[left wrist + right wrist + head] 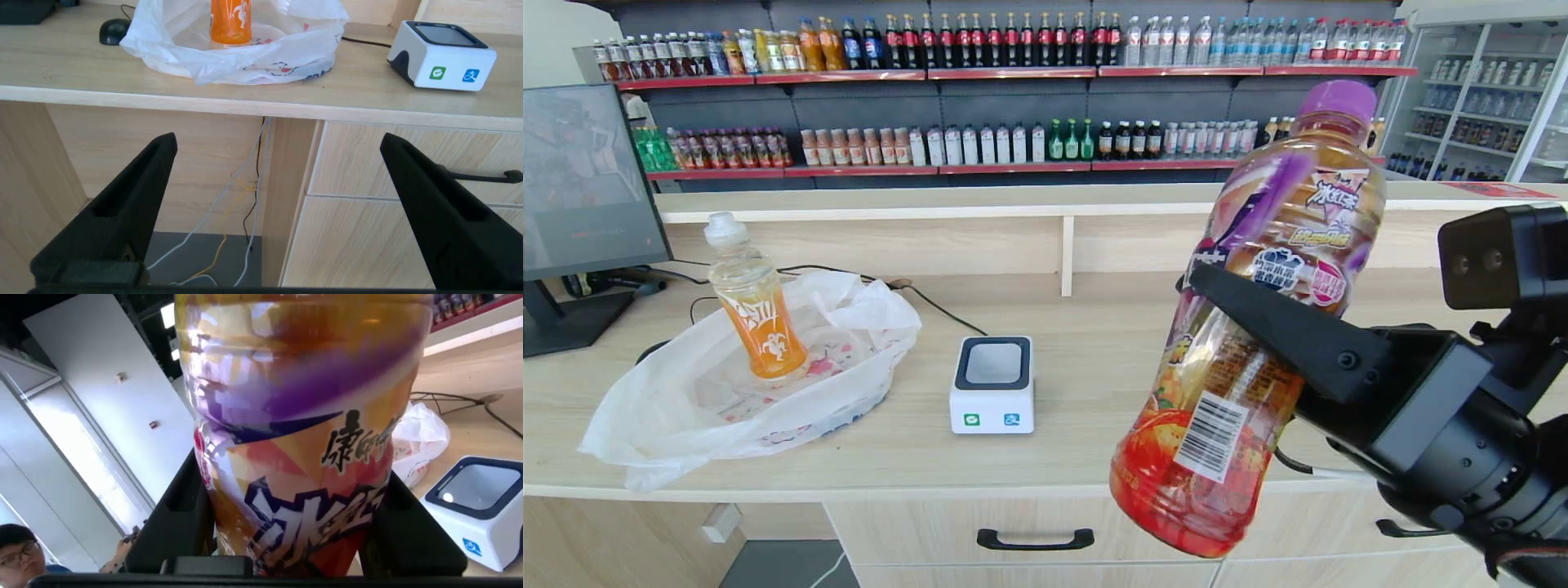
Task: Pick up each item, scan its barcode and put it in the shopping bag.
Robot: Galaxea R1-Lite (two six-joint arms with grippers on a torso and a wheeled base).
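Purple-capped bottle [1282, 237] | we are holding it tilted above the counter's [1094, 343] near right edge, right gripper [1233, 318] clamped round its middle, barcode [1213, 433] showing below the grip, likely for presenting to the scanner [992, 384] at centre | left gripper [278, 204] spread wide, empty | orange bottle [756, 314] sitting in shopping bag [670, 408], left

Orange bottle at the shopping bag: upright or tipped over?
Upright. The orange bottle stands on its base, cap up, amid the folds of the white shopping bag on the counter.
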